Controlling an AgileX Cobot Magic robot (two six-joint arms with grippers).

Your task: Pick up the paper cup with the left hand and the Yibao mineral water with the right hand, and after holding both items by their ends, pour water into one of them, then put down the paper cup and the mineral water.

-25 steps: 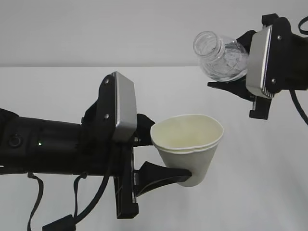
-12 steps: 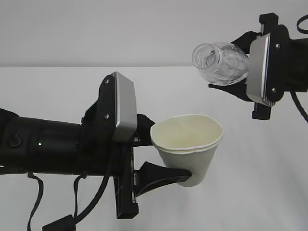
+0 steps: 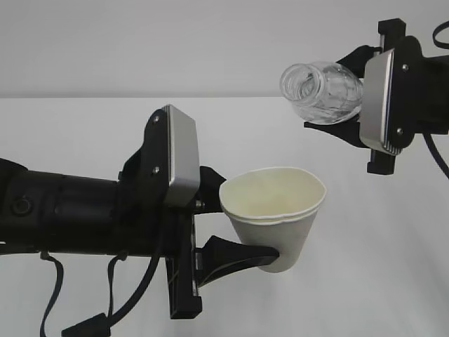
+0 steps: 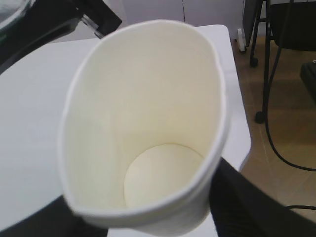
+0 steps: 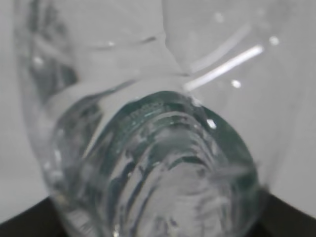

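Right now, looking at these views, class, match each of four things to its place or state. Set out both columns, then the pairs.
1. paper cup
2. Yibao mineral water
3. left gripper
4. right gripper

A. tipped, open neck pointing left
B. clamped round the cup
C. upright, nothing visible inside
D. holds the bottle, upper right

Pairs: 1-C, 2-A, 3-B, 4-D

Tipped bottle [image 3: 324, 92] hangs above held paper cup [image 3: 275, 214].
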